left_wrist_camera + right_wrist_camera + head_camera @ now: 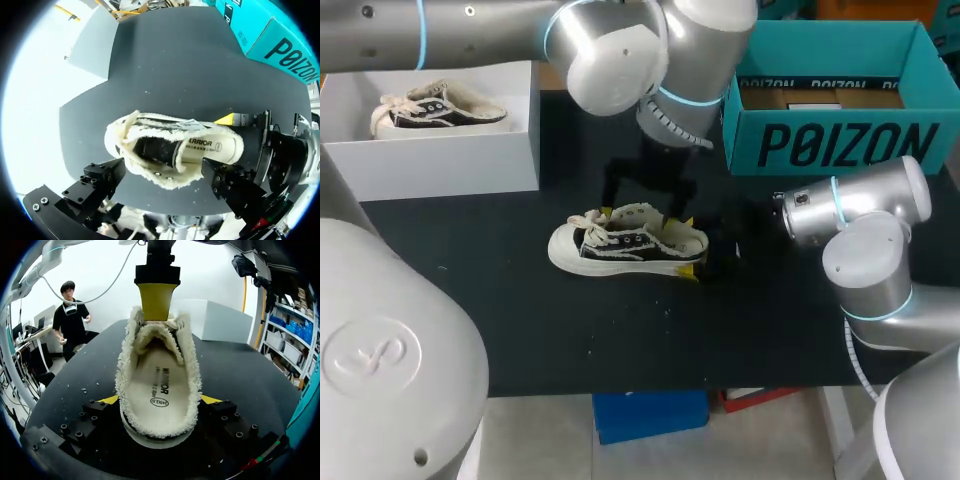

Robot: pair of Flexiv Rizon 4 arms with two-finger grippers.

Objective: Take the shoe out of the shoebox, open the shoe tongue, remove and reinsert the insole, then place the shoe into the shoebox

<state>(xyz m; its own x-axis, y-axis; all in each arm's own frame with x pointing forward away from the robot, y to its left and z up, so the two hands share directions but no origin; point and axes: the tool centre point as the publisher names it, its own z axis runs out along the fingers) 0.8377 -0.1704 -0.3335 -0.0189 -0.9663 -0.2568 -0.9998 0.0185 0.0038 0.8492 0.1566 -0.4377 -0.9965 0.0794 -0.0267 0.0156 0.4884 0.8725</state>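
The right pincer [159, 401] is gripping the heel of a low black canvas shoe with a cream fleece lining and a white rubber sole [158, 390], with its yellow tips pressing the heel from both sides. The shoe is standing upright on the black matte surface [240, 370], outside both boxes, with its toe pointing away from this pincer. Just ahead of the tips, a cream printed insole [161, 367] is lying flat inside the shoe, and past it the fleecy tongue [152, 337] is standing up. One yellow fingertip [156, 299] of the left pincer [164, 170] is hovering above the shoe near the laces. That pincer is hanging over the shoe with its fingers spread wide along the shoe's length, gripping nothing. Far ahead of the right pincer, a white open box [440, 155] is holding a second matching shoe [435, 108]. Off to one side of the right pincer, a teal cardboard shoebox [840, 145] is sitting open.
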